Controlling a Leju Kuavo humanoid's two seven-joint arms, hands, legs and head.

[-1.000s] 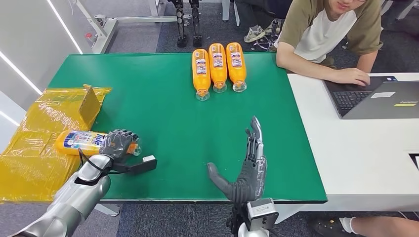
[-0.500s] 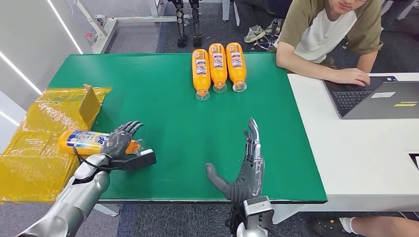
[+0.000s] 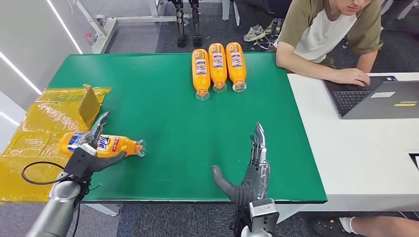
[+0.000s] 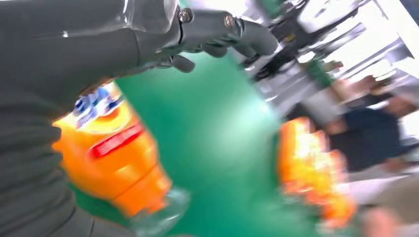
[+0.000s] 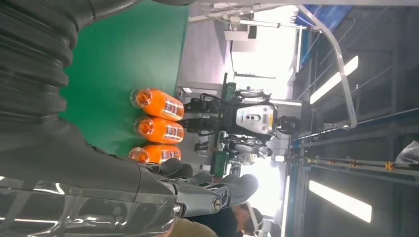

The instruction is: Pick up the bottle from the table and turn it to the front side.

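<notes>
The head view is looking forward and down from high on the robot's body, taking in the whole green counter (image 3: 168, 98) with both arms coming up from below. The left wrist camera is sitting close behind the left hand (image 4: 54, 74), turned and blurred — facing across the counter over the near bottle (image 4: 116, 163). The right wrist camera, turned on its side, is looking past the right hand (image 5: 74, 168) along the counter. All three views are sharing the row of three bottles (image 3: 218, 66) at the far edge.

Left robot hand (image 3: 89, 150) and right robot hand (image 3: 247, 173) both spread, empty.
</notes>
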